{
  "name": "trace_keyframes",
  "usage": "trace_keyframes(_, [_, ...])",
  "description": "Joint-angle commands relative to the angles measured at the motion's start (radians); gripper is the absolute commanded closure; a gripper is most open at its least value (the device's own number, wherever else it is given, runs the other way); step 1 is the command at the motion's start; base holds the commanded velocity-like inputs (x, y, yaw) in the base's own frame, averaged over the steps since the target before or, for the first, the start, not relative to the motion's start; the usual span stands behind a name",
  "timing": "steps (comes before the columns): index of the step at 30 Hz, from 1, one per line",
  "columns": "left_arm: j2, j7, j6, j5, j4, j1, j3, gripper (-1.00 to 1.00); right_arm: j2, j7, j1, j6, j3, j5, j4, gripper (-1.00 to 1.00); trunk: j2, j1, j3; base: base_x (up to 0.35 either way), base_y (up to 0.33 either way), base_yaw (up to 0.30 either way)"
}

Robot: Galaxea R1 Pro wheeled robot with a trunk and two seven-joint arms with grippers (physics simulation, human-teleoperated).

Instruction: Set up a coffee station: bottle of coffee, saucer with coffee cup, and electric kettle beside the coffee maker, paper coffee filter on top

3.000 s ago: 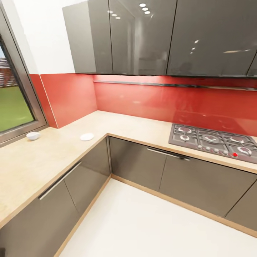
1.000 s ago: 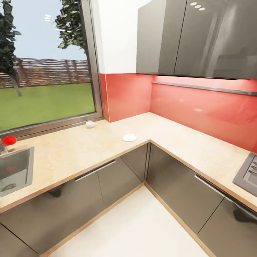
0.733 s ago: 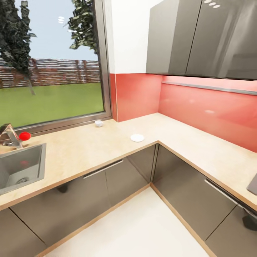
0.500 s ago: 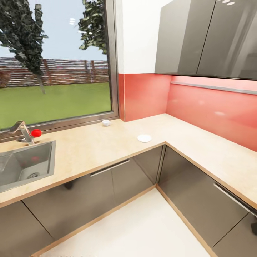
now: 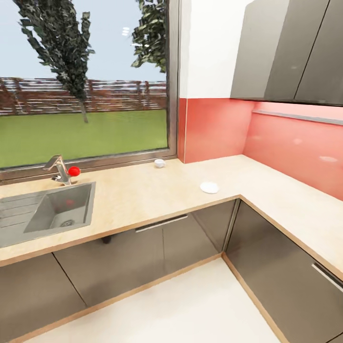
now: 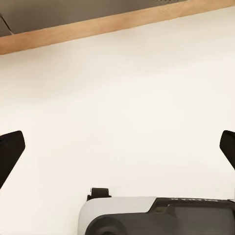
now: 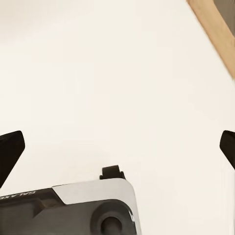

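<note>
Looking over the L-shaped table (image 5: 143,200), I see the white saucer (image 5: 209,187) lying near its front edge by the corner. The small white coffee cup (image 5: 159,163) stands well apart from it, back by the window (image 5: 81,81). A sink (image 5: 57,209) sits to the left. My left pincer (image 6: 117,147) and right pincer (image 7: 117,147) both hang spread wide over the pale floor (image 5: 181,305), holding nothing.

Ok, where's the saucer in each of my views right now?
Head view: saucer lies on the countertop near its inner corner, apart from the coffee cup by the window.
Left wrist view: floor and wooden plinth strip beyond the spread left fingers.
Right wrist view: floor and plinth strip beyond the spread right fingers.
Shared landmark: the plinth strip.
</note>
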Motion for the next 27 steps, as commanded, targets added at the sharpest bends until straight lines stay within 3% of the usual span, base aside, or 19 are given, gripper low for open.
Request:
trace_keyframes(1, [-0.001, -0.008, 0.000, 0.001, -0.001, 0.000, 0.004, -1.00, 0.000, -0.003, 0.000, -0.002, 0.009, -0.008, 0.000, -1.00, -0.001, 0.000, -0.001, 0.079, -0.253, 0.281])
trace_keyframes(13, [-0.001, -0.008, 0.000, 0.001, -0.001, 0.000, 0.004, -1.00, -0.001, -0.006, 0.000, -0.003, 0.008, -0.008, 0.000, -1.00, -0.001, 0.000, -0.001, 0.084, -0.265, 0.281])
trace_keyframes(17, [-0.001, -0.007, -0.001, 0.004, -0.003, 0.000, 0.006, -1.00, -0.001, -0.001, 0.000, -0.002, 0.008, -0.008, 0.000, -1.00, -0.001, 0.000, -0.001, 0.032, -0.102, 0.081])
trace_keyframes(23, [0.000, -0.012, -0.009, 0.002, -0.062, 0.000, -0.004, -1.00, 0.006, -0.001, 0.000, -0.001, 0.010, -0.003, -0.022, -1.00, -0.001, 0.000, -0.001, 0.002, -0.005, 0.004])
trace_keyframes(27, [0.000, -0.017, -0.068, 0.011, -0.168, -0.001, 0.000, -1.00, 0.009, -0.002, 0.000, -0.003, 0.024, 0.034, -0.136, -1.00, -0.001, 0.000, -0.001, 0.000, 0.000, 0.000])
